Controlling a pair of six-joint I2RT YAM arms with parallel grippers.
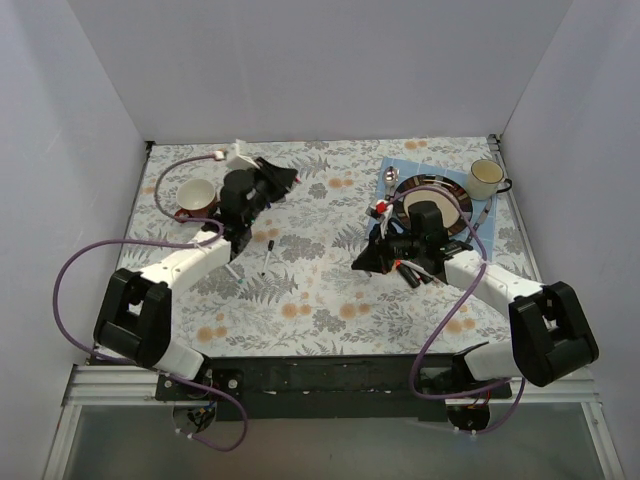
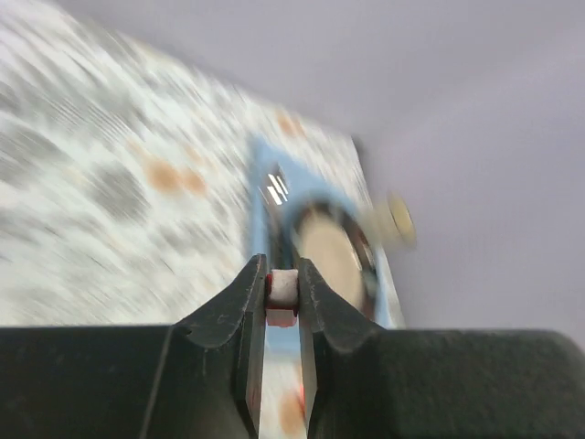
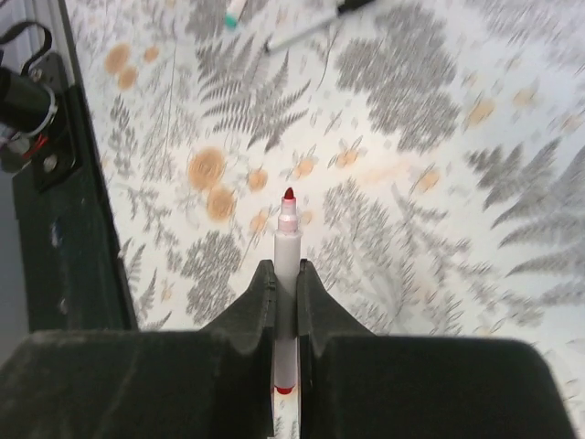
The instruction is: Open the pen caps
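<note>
The right gripper (image 3: 286, 271) is pinched tight on a white pen (image 3: 288, 245). The barrel runs straight out between the fingers toward 12 o'clock in the wrist view, and its bare red tip (image 3: 289, 194) is uncapped and hangs above the fern-print table (image 3: 439, 137). A red end of the same pen shows at 6 o'clock, behind the fingertips.

The left gripper (image 2: 281, 276) is closed on a pen cap (image 2: 281, 294), a small pale piece with a red edge, held right at the fingertips. Everything beyond it is blurred, though a plate (image 2: 324, 247) on a blue mat (image 2: 259, 187) can be made out at 12 o'clock.

From above, the left gripper (image 1: 283, 179) sits at about 10 o'clock on the table and the right gripper (image 1: 362, 262) at about 3 o'clock, well apart. A loose pen (image 1: 270, 250) lies on the cloth to the left of both gripper tips. In the right wrist view a teal cap (image 3: 235, 12) lies at 11 o'clock, near that loose pen (image 3: 311, 30).
</note>
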